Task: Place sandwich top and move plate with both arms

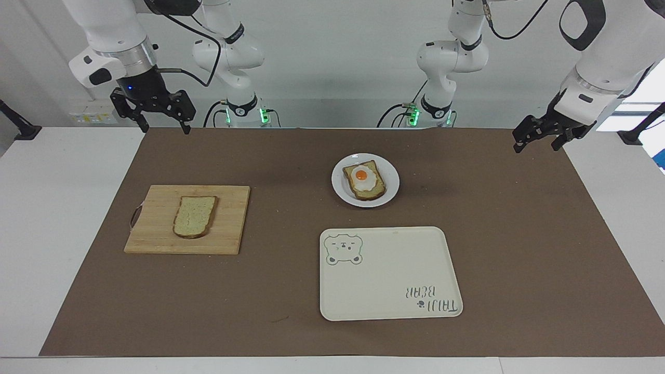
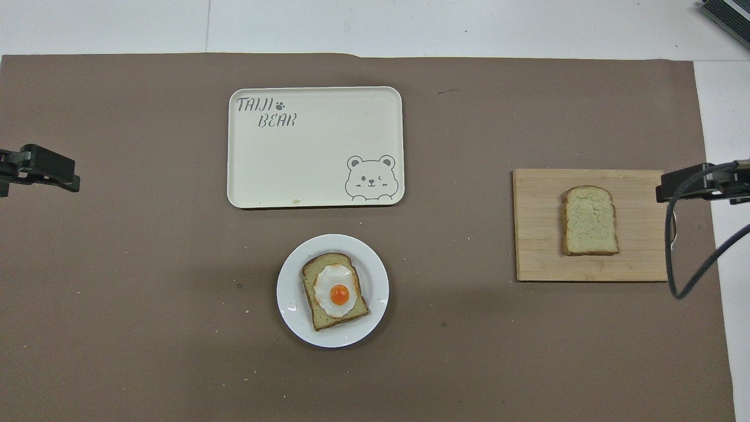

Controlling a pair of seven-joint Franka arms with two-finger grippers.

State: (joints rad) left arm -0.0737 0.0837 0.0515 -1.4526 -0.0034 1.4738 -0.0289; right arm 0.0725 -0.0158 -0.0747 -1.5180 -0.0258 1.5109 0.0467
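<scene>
Nearest the camera in the facing view lies the cream bear tray [image 1: 389, 272], holding nothing, farther from the robots than the plate [image 1: 390, 183]. On that small white plate sits a bread slice topped with a fried egg [image 1: 363, 179]. The sandwich top [image 1: 195, 216] lies flat on a wooden cutting board [image 1: 156, 228] toward the right arm's end of the desk [image 1: 62, 208], well apart from the plate. Both arms wait raised: the right gripper [image 1: 162, 122] hangs over the mat's right-hand end, fingers spread open and holding nothing; the left gripper [image 1: 537, 142] hovers over its own end, likewise open and empty. From here, a pinch on the soft slice could crush or tear it, and setting it down off-centre might shove the egg. Carrying the plate with two arms risks tilting it if they move unevenly.
</scene>
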